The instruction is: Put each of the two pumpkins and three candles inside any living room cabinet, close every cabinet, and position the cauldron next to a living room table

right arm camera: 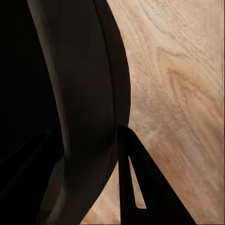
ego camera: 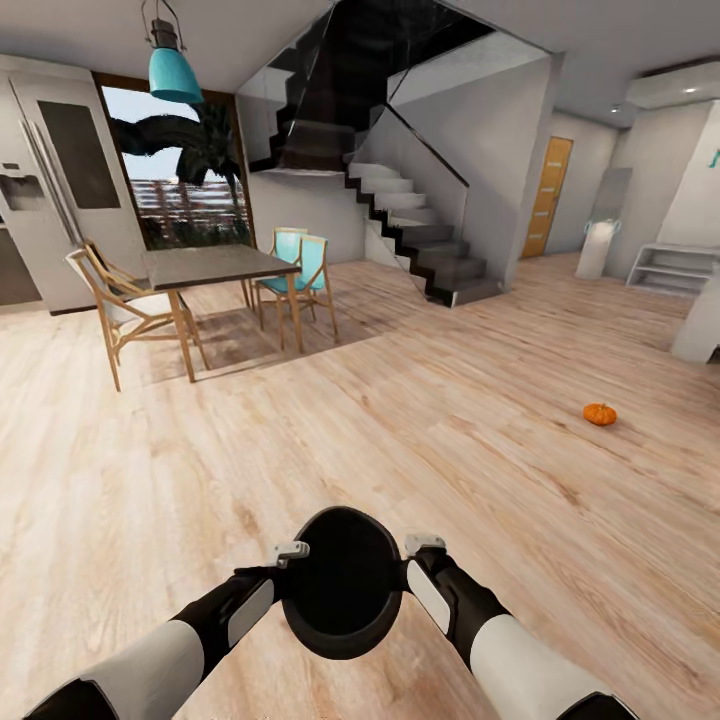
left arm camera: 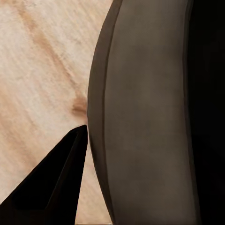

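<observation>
Black cauldron [ego camera: 342, 582] between both grippers, orange pumpkin [ego camera: 600, 414] on floor

The floor [ego camera: 420, 420] was pale wood plank, running unbroken from the near foreground back to the staircase [ego camera: 420, 240] and the far doorway. A single small orange pumpkin [ego camera: 600, 414] lay directly on it at the right, well apart from everything else. At the left rear a dark-topped dining surface [ego camera: 215, 265] stood on the boards with wooden chairs [ego camera: 125, 300] around it, two of them with teal seats [ego camera: 300, 262] on its far side, while a pale stepped shelf unit [ego camera: 672, 268] rested on the floor by the right wall.
</observation>
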You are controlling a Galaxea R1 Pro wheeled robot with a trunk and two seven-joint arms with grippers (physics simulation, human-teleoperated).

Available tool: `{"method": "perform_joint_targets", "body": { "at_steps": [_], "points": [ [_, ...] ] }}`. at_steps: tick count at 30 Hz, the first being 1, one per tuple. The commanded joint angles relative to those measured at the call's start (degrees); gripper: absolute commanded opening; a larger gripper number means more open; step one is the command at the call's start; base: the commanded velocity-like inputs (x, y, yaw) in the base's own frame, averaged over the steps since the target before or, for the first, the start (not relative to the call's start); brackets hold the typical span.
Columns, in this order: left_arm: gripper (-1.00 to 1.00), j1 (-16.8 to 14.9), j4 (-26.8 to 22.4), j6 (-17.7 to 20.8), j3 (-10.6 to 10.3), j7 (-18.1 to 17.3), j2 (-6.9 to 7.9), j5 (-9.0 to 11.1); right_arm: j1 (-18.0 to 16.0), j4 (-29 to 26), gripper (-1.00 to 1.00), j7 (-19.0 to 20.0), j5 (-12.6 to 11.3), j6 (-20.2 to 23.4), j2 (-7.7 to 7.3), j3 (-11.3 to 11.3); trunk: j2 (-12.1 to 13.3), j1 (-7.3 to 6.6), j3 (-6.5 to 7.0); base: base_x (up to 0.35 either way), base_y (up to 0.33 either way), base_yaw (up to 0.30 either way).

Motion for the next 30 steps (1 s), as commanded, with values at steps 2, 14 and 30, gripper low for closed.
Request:
{"method": "perform_joint_targets", "body": {
  "at_steps": [2, 14, 30],
  "points": [
    [-1.0, -0.1, -2.4, 0.0, -1.0, 0.0, 0.05, 1.7, -0.1, 0.0, -1.0, -0.4, -1.6, 0.0, 0.0, 0.8, 0.0, -0.04, 0.01, -0.269, 0.004, -0.259],
    [-1.0, -0.1, -2.4, 0.0, -1.0, 0.0, 0.05, 1.7, -0.1, 0.0, -1.0, -0.4, -1.6, 0.0, 0.0, 0.7, 0.0, -0.04, 0.35, -0.231, 0.001, -0.259],
    [-1.0, -0.1, -2.4, 0.0, -1.0, 0.0, 0.05, 1.7, 0.0, 0.0, -1.0, -0.4, -1.6, 0.0, 0.0, 0.7, 0.0, -0.04, 0.81, -0.149, 0.0, -0.259]
  ]
}}
